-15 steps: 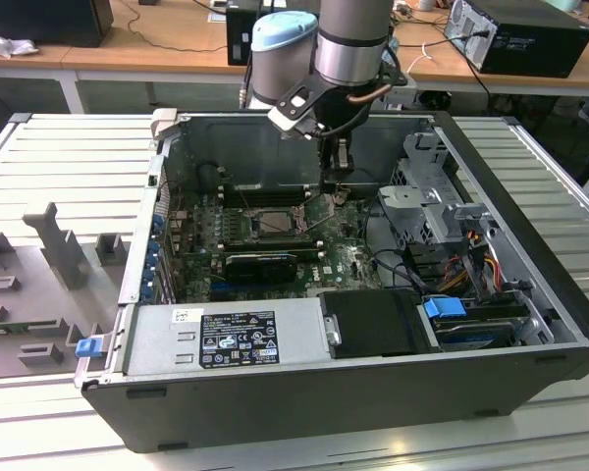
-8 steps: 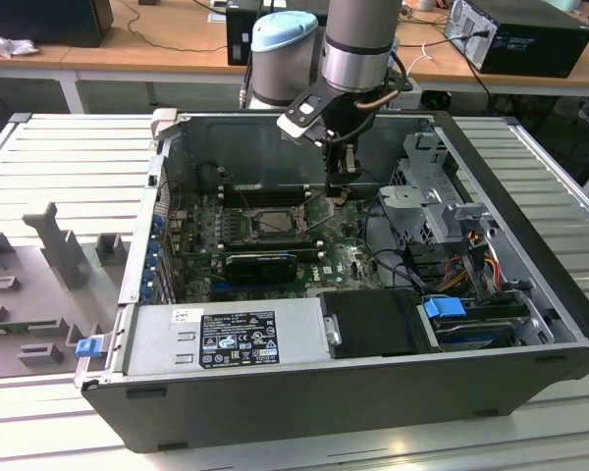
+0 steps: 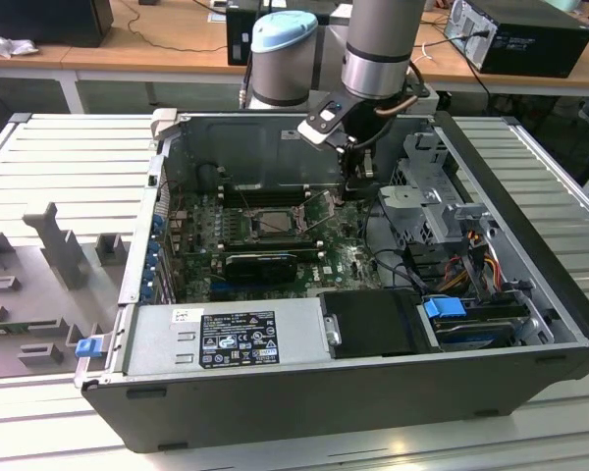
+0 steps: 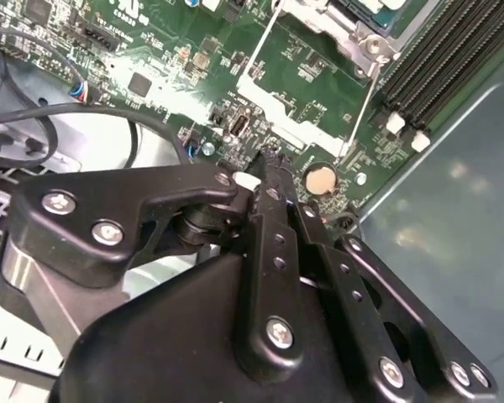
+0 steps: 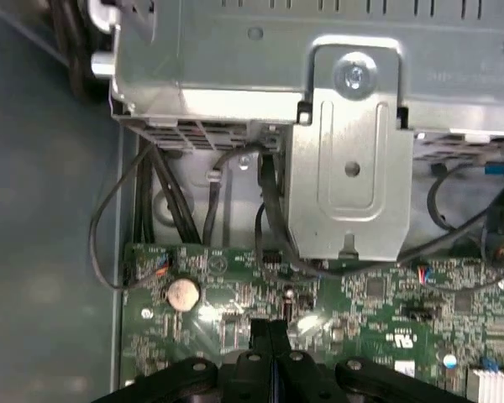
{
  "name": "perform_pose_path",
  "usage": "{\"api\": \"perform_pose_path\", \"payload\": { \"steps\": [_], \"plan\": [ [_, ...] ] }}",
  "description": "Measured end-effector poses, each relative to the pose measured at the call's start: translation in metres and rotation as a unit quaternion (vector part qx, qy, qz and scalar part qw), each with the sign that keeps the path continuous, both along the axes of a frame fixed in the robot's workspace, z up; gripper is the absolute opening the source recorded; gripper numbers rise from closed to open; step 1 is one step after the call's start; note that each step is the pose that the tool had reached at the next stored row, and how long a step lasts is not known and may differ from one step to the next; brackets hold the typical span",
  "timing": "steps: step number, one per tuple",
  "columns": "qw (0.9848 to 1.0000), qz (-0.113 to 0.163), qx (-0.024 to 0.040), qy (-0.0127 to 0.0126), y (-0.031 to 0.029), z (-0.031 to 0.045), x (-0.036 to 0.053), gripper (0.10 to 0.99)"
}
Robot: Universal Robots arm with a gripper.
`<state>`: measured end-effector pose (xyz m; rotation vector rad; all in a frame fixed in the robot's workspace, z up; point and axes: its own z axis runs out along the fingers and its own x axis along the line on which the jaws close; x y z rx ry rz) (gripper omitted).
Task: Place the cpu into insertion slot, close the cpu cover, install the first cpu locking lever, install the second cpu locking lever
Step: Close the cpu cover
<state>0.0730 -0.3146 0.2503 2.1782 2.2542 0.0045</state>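
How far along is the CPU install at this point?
The cpu cover looks down on the insertion slot; the cpu underneath cannot be made out. In hand: nothing; the gripper, shut, sits over the board beside the slot. Left: both locking levers stick out unlatched.

1 arm [image 3: 378, 34] reaching down, wrist [image 3: 375, 77] vertical, tool [image 3: 358, 188] pointing downward, black fingertips [image 5: 259, 337] pressed together

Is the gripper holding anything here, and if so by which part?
Nothing is held: the gripper is shut and empty, its tips over the motherboard beside the coin cell.
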Motion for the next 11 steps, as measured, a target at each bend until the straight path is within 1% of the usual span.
{"api": "perform_pose_path", "payload": {
  "steps": [2,3,4,5,8,11],
  "plan": [
    [1.0,0.0,0.0,0.0008,-0.0002,-0.0036,0.0,0.106],
    [1.0,0.0,0.0,0.0026,-0.0006,-0.0059,-0.0001,0.106],
    [1.0,0.0,0.0,0.0064,-0.0006,-0.0071,-0.0012,0.106],
    [1.0,0.0,-0.0001,0.0084,-0.0006,-0.0076,-0.002,0.106],
    [1.0,0.0,-0.0001,0.0084,-0.0006,-0.0077,-0.0056,0.106],
    [1.0,0.0,0.0,0.0084,-0.0006,-0.0077,-0.0067,0.106]
  ]
}}
